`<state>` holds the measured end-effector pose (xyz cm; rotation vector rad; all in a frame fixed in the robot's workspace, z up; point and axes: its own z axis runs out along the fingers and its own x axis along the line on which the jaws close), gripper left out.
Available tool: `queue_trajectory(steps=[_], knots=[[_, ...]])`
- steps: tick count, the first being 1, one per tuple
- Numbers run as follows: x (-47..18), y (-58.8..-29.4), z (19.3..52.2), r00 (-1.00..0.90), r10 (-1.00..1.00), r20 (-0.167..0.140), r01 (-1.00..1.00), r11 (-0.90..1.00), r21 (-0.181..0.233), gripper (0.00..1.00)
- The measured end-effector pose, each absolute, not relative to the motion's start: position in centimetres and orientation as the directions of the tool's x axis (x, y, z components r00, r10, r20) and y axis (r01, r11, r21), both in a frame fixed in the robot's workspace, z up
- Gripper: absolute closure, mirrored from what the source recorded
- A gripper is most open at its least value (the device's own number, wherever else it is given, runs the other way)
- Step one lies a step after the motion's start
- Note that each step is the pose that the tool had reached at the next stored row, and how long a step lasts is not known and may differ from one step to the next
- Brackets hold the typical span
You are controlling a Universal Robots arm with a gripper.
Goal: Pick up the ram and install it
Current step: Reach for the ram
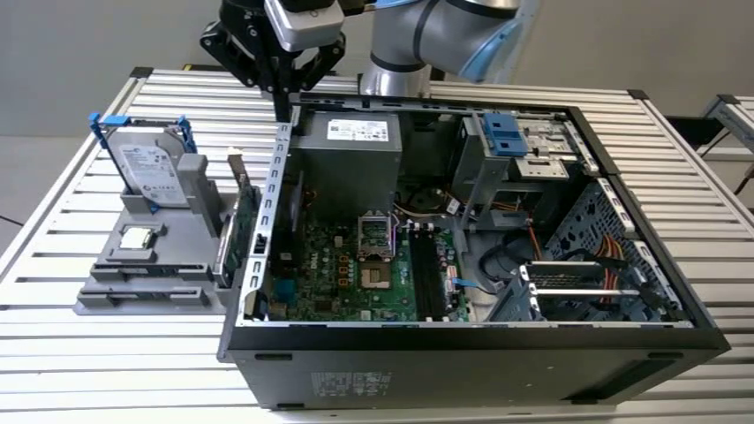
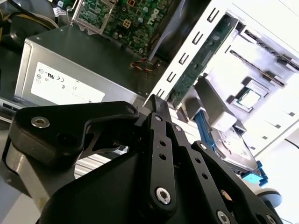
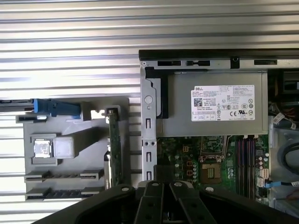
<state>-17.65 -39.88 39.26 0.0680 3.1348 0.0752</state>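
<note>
Bright, even light falls from overhead on the slatted worktop, so its ribs shine pale with thin dark lines between them. The open computer case holds soft shade under its own walls. In the second wrist view the grey tray and the slats around it burn out nearly to white behind the black hand, which is a dark mass with few highlights, and in the first wrist view the slats glare in bands.

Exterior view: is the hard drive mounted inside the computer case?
No, the hard drive stands upright in the gray holder, outside the computer case.
</note>
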Motion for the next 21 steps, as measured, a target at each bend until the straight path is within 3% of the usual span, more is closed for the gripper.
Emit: queue_trajectory(steps=[21], knots=[[-20.5, -39.9, 39.3, -0.999, 0.032, -0.004, 0.032, 0.998, 0.048, 1.00]])
